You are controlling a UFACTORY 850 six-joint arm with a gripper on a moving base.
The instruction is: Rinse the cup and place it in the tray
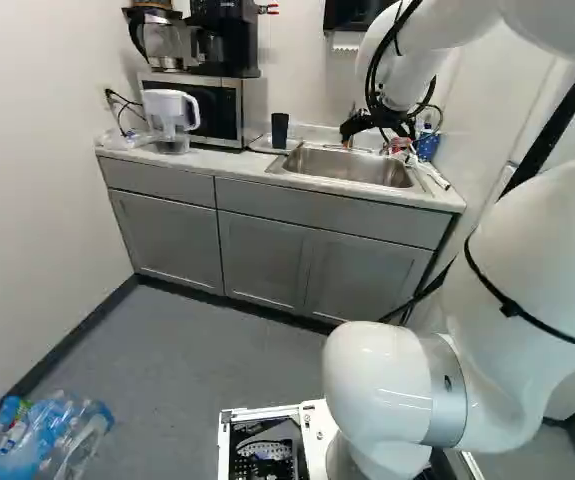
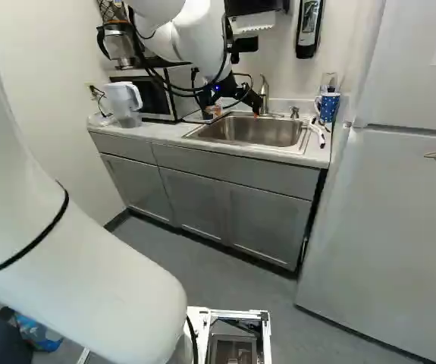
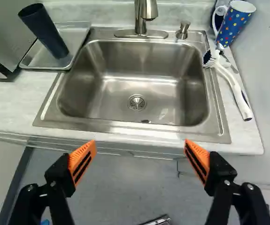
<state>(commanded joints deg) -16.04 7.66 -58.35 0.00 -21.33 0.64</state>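
"What are the fingers [image 2: 252, 101] doing?"

"Hanging spread, upper middle of the right base view."

"Where's the dark cup [image 1: 279, 131] standing?"

"In the tray [image 1: 261, 144], upper middle, left base view. A spotted cup [image 2: 328, 108] is sitting right of the sink [image 2: 263, 130]."

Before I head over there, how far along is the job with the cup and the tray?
The placing looks done: the dark cup stands in the tray beside the sink. Nothing is in hand; the gripper is open and empty. Whether the cup was rinsed I can't tell. If it was, probably only moving the arm away is left.
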